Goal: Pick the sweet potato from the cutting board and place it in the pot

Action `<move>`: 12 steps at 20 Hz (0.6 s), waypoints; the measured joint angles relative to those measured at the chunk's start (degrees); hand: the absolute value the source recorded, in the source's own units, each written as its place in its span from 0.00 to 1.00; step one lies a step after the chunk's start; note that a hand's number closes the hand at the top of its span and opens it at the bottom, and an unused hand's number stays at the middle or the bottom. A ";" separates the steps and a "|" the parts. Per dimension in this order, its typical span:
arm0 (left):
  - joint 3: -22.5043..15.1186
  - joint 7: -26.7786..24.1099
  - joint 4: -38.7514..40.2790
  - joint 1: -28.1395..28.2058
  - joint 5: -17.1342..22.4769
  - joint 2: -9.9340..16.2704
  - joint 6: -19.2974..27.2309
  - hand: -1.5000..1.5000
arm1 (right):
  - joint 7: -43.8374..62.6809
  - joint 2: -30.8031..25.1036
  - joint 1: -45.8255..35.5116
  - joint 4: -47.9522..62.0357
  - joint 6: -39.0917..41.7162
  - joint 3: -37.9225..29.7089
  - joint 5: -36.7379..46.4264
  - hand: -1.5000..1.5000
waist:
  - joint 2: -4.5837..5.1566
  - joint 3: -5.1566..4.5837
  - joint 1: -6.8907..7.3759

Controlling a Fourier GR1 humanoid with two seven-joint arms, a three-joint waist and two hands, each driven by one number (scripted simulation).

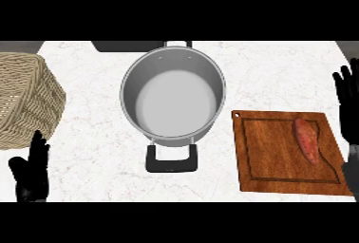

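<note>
Your sweet potato (pixel 306 140) lies on the cutting board (pixel 270 156) at the counter's (pixel 84 156) right edge, beside the steel pot (pixel 173 95). Your right hand (pixel 346 95) and left hand (pixel 31 173) stand open, fingers straight, holding nothing.

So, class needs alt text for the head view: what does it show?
A sweet potato lies on a wooden cutting board, right of an empty steel pot on a white counter. Both black hands, left and right, rest open at the edges; a wicker basket sits far left.
</note>
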 measured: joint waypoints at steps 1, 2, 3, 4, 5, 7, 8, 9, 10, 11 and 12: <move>-0.13 0.25 -0.19 -0.22 -0.30 0.13 -0.11 0.50 | 0.37 -0.24 0.83 0.51 0.39 -0.17 0.11 1.00 | 0.03 -0.20 -0.15; -0.36 0.53 -0.98 -0.15 -0.74 1.00 -0.60 0.50 | 1.91 -1.20 2.09 0.48 0.96 -0.55 -0.30 1.00 | 0.01 -0.33 -0.38; -0.80 1.01 -2.08 -0.34 -1.24 1.84 -1.03 0.50 | 3.41 -2.64 3.27 1.59 2.12 -1.19 -0.90 1.00 | 0.02 -0.42 -0.56; -1.08 1.02 -2.47 -0.66 -1.74 2.91 -1.82 0.50 | 4.96 -3.74 4.28 3.19 2.65 -1.54 -1.03 1.00 | 0.09 -0.49 -0.68; -1.55 1.33 -3.18 -1.04 -2.28 4.08 -2.69 0.50 | 6.95 -5.41 5.77 4.44 3.76 -1.78 -1.27 1.00 | 0.11 -0.54 -1.05; -2.35 1.34 -4.43 -1.63 -2.99 5.80 -4.33 0.50 | 8.34 -10.45 8.75 6.70 4.75 -0.90 2.58 0.00 | 0.49 -0.83 -1.60; -2.68 1.43 -4.71 -1.71 -3.12 6.40 -5.11 0.50 | 7.24 -13.38 10.01 7.55 3.57 -0.65 6.41 0.00 | 0.56 -0.91 -1.91; -3.06 1.72 -4.94 -1.99 -3.24 6.86 -5.81 0.50 | 5.29 -15.15 11.10 8.14 1.86 -0.60 9.77 0.00 | 0.52 -0.89 -2.20; -3.42 2.09 -5.35 -2.03 -3.22 7.27 -6.58 0.50 | 3.02 -16.17 12.34 8.35 -0.02 -0.50 12.75 0.00 | 0.40 -0.85 -2.30; -3.58 2.64 -5.90 -2.17 -3.04 8.01 -7.63 0.50 | 0.21 -16.28 13.75 8.86 -1.83 -0.16 15.41 0.00 | 0.32 -0.82 -2.22; -4.09 3.62 -6.54 -2.60 -3.31 8.22 -7.92 0.50 | -2.28 -15.88 15.42 8.40 -3.63 -0.04 17.25 0.00 | 0.22 -0.79 -2.30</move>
